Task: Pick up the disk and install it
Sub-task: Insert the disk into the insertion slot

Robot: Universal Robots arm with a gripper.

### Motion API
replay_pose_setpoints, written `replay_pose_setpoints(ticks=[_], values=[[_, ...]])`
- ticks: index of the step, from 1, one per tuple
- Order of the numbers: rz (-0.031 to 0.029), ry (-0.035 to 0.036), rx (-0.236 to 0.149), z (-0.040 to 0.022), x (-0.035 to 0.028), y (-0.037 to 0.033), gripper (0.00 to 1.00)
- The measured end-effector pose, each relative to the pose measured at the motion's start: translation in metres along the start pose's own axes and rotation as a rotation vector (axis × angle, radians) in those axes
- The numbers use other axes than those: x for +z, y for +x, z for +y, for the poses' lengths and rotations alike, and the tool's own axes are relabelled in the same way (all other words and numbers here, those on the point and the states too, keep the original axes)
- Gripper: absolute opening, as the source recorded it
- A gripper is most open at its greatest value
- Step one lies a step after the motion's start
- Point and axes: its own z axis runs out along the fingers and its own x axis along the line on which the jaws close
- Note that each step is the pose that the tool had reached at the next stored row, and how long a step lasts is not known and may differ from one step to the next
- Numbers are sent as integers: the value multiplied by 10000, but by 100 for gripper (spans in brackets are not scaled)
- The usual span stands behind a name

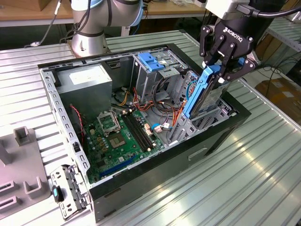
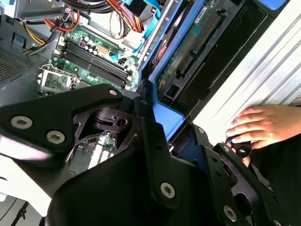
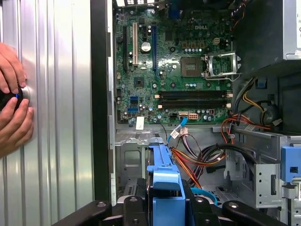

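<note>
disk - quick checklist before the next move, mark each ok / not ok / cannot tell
1. Grip: claw shut on the disk at its upper end: ok.
2. Disk pose: on edge, tilted, lower end down inside the case: ok.
3. Blue rails lined up with the drive bay: cannot tell.
4. Orange cables lie close beside the disk, contact unclear: cannot tell.
5. Person's hand rests on the table, outside the case: ok.
</note>
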Motion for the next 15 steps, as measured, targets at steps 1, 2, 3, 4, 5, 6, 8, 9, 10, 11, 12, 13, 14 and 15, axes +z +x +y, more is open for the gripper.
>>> replay_pose_setpoints(ticks=[1, 2, 3, 4, 5, 6, 8, 9, 10, 11, 12, 13, 14, 15], values=[[0, 0, 0, 0, 0, 0, 37], [-1, 0, 0, 0, 1, 0, 37], [-1, 0, 0, 0, 1, 0, 37], [-1, 0, 0, 0, 1, 0, 37], [-1, 0, 0, 0, 2, 0, 37], [-1, 0, 0, 0, 2, 0, 37], [-1, 0, 0, 0, 3, 0, 37], [-1, 0, 0, 0, 3, 0, 37], [-1, 0, 0, 0, 3, 0, 37], [-2, 0, 0, 0, 3, 0, 37], [-2, 0, 0, 0, 3, 0, 37], [-1, 0, 0, 0, 4, 0, 37], [-1, 0, 0, 0, 4, 0, 37], [-2, 1, 0, 0, 4, 0, 37]])
